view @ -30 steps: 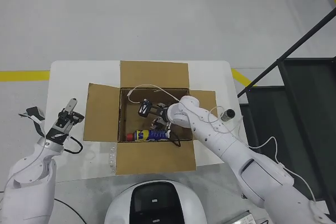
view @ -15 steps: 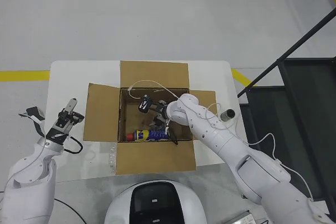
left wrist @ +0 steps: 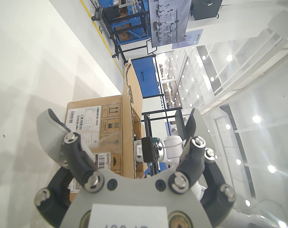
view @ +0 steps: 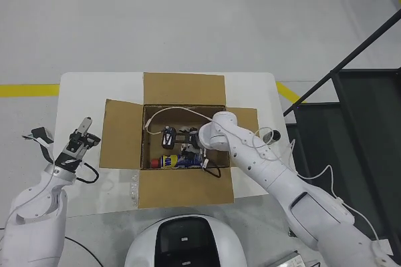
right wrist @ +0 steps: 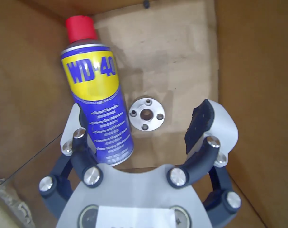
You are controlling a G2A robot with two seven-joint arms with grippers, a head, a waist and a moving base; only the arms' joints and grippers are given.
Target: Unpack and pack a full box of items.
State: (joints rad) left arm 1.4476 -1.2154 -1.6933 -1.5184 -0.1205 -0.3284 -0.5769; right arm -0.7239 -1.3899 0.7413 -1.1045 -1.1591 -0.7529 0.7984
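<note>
Cardbd box (view: 120,137) on white tbl (view: 93,90)

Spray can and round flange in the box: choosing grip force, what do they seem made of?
Spray can: probably printed metal, glossy, judging by its sheen; red cap looks plastic. Round flange: apparently bare machined metal, matte silver with drilled holes.

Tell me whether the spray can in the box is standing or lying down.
Lying down. In the top view the spray can stretches lengthwise along the box floor, its red cap pointing sideways.
</note>
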